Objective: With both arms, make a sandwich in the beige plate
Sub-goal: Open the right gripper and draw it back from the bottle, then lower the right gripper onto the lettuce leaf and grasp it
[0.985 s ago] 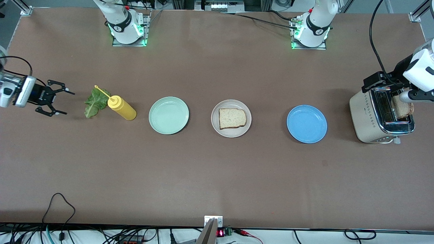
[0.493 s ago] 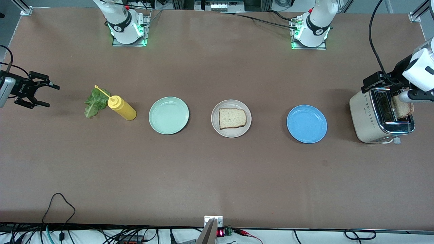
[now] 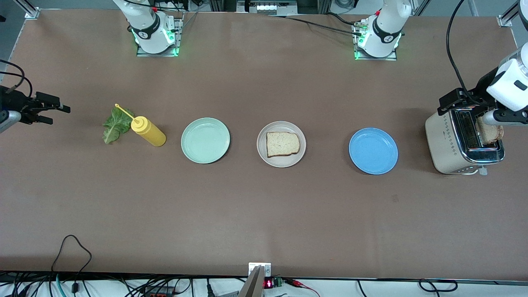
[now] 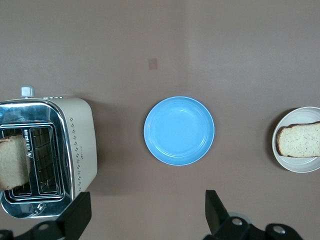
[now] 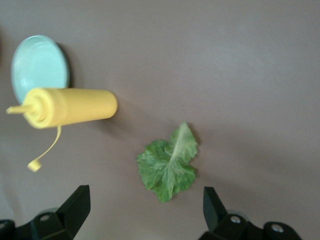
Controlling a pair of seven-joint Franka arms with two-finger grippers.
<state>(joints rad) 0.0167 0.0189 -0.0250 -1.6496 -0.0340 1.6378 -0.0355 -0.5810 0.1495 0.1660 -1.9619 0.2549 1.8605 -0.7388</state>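
One pale brown-crusted bread slice [image 3: 282, 144] is held in the round beige plate [image 3: 281, 161]; another stands in the cream-and-chrome toaster [image 3: 449, 144]. Both the left gripper [image 4: 145, 215] and the right gripper [image 5: 145, 212] are spread wide, empty.

White arms [image 3: 381, 24], black cables, black claws

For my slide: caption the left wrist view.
Open left gripper above toaster holding bread, beside blue plate.
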